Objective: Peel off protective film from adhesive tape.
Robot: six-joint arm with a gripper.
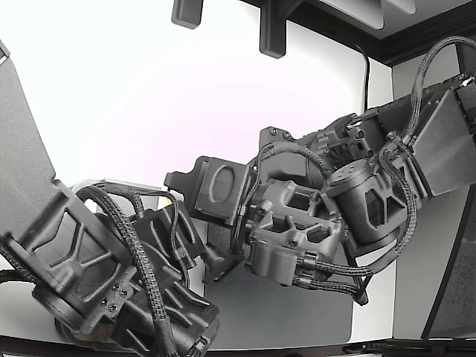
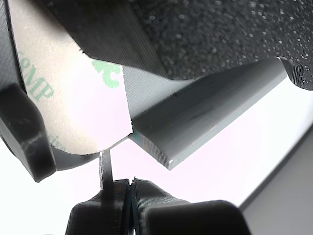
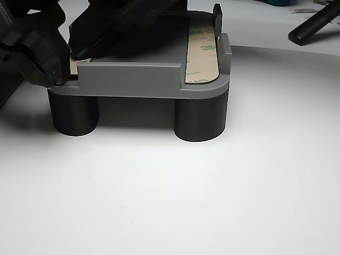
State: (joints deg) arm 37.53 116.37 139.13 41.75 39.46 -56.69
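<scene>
A grey fixture stands on two round legs on the white table. A strip of adhesive tape lies along the fixture's right side in the other view, covered by beige protective film with green print. At the fixture's left corner, my black gripper pinches a beige bit of film. The wrist view is very close: the printed film curves away from the fixture's edge. A thin tab of it runs down into my gripper, whose jaws are shut together. The exterior view hides the fixture behind the arms.
Two dark arms fill the exterior view, one at lower left and one from the right, over a grey mat. In the other view, a black rod and small scraps lie at the far right.
</scene>
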